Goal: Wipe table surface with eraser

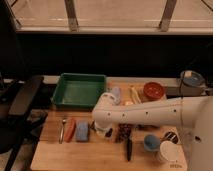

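— One light tan wooden tabletop (pixel 80 156). The small light-blue rectangular eraser (pixel 82 132) lies flat near its left end, in front of the green plastic tray (pixel 80 91).
— And the gripper (pixel 101 130)?
— Low, just right of the eraser. Whether it holds anything, I cannot tell. A black chair (pixel 22 102) stands at left, with a dark wall (pixel 100 55) behind.

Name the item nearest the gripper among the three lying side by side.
The light-blue eraser, rightmost of them; the gripper sits just right of it.
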`<state>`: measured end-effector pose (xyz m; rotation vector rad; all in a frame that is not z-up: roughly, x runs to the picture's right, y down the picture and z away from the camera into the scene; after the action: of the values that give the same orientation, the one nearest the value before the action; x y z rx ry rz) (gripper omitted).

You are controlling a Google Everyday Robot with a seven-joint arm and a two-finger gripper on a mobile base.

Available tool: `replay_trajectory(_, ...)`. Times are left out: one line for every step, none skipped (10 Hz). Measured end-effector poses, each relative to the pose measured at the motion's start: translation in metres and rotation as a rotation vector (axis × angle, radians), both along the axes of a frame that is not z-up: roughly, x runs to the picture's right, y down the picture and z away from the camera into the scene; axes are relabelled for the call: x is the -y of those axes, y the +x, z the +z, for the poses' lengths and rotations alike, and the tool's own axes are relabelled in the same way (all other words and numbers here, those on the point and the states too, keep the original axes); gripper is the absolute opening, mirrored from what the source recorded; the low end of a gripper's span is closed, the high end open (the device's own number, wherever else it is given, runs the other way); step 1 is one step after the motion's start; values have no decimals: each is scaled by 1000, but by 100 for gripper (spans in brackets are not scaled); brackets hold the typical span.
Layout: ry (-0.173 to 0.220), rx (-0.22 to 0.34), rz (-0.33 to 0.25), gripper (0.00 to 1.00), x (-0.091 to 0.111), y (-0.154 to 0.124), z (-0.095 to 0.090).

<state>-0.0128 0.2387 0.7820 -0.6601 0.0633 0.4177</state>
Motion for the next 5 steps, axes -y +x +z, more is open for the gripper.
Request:
replay_trajectory(0, 3, 3, 0, -1, 0, -1)
replay_trajectory(0, 3, 9, 0, -3, 1, -1)
replay_trajectory(-7, 2, 20, 0, -6, 4, -2)
replay_trajectory(-18, -6, 36, 0, -11, 11, -2)
replay_trajectory(-27, -24, 53, 0, -15, 20, -1)
